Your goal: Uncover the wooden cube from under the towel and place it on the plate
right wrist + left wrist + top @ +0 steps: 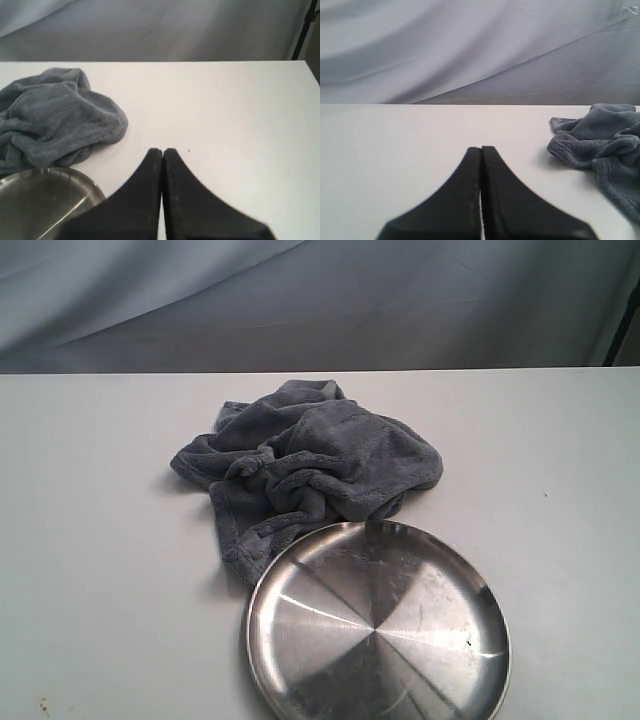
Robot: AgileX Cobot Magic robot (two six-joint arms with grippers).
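Observation:
A crumpled dark grey-blue towel [305, 465] lies heaped on the white table, its near edge touching the rim of the round steel plate [378, 625] in front of it. The wooden cube is hidden; no part of it shows. Neither gripper appears in the exterior view. In the left wrist view my left gripper [481, 149] is shut and empty, with the towel [605, 145] off to one side and apart from it. My right gripper [162, 151] is also shut and empty, with the towel [55, 117] and the plate [35, 200] beside it.
The white table [90, 540] stretches bare on both sides of the towel. A grey cloth backdrop [320, 300] hangs behind its far edge. A dark stand [302, 30] rises at the table's far corner in the right wrist view.

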